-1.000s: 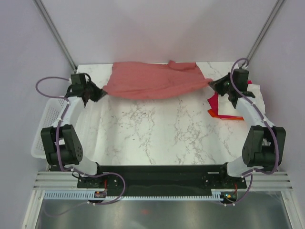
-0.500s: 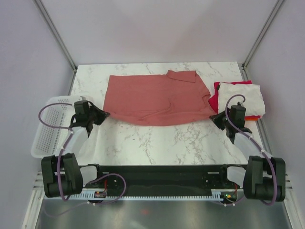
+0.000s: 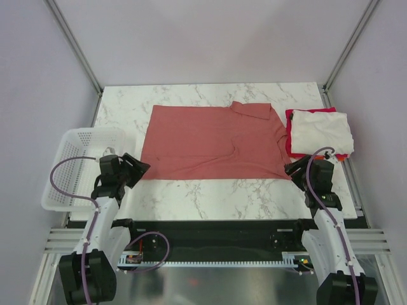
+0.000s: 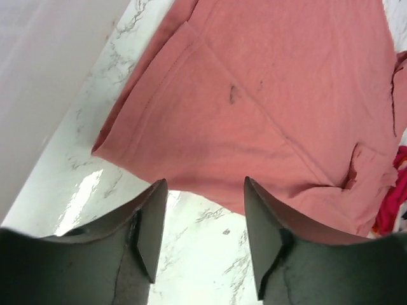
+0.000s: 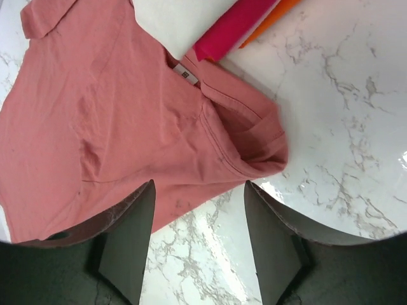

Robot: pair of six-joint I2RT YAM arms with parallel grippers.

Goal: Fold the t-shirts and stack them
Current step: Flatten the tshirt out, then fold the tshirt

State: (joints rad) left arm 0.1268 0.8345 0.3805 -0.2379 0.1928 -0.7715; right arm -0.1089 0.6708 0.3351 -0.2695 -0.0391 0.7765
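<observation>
The salmon-red t-shirt lies spread flat on the marble table, one sleeve rumpled at its far right. At the table's right edge a cream-white t-shirt tops a folded pile with a magenta t-shirt and an orange t-shirt showing beneath. My left gripper is open, just off the shirt's near left corner, with bare marble between its fingers. My right gripper is open too, just off the shirt's near right corner.
A white mesh basket stands at the table's left edge, beside my left arm. The table's near edge runs just behind both grippers. Grey walls close off the back and both sides.
Both grippers drew the red shirt toward the near edge and laid it flat. They have now let go of its corners and opened, and both arms have drawn back.
</observation>
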